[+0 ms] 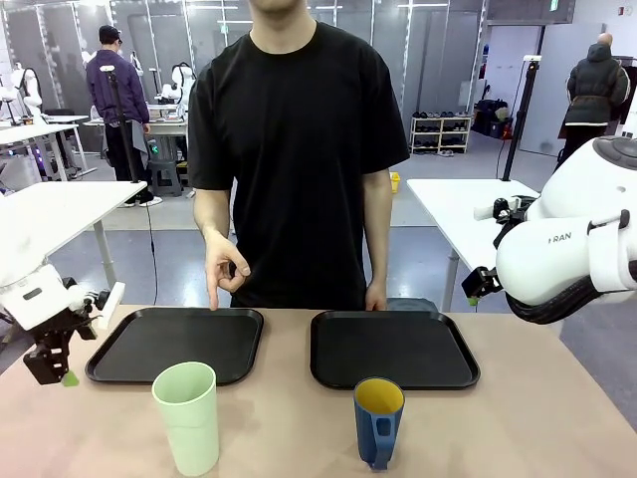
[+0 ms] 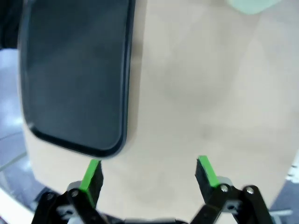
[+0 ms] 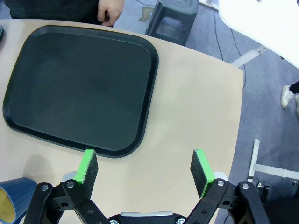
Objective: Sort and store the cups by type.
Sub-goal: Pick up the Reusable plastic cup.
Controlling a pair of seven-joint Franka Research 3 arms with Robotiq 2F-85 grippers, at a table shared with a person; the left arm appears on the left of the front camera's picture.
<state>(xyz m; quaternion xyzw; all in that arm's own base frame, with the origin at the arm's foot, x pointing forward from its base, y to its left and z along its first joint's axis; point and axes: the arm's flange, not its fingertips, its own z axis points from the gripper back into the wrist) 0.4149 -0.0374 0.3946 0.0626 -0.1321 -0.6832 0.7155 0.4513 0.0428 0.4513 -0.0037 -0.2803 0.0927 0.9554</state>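
The big tan desk [image 1: 289, 423] is carrying everything. A person [image 1: 299, 149] in a black shirt is standing at its far side. One hand [image 1: 224, 269] is pointing a finger down at the left tray [image 1: 179, 344]. The other hand [image 1: 376, 296] is resting at the desk edge by the right tray [image 3: 79, 88].

The two black trays are lying flat, side by side. The left tray is sitting just ahead of the left end effector [image 2: 148, 168]. The right tray is sitting just ahead of the right end effector [image 3: 145, 161].

The tall mint-green tumbler [image 1: 187, 416] is standing upright on the desk, off to the right of the left end effector and near the left tray. The shorter blue mug [image 1: 378, 420], yellow inside, is standing upright to the left of the right end effector, near the right tray.

Both end effectors are hanging over the desk with their green fingers spread wide apart, holding nothing.
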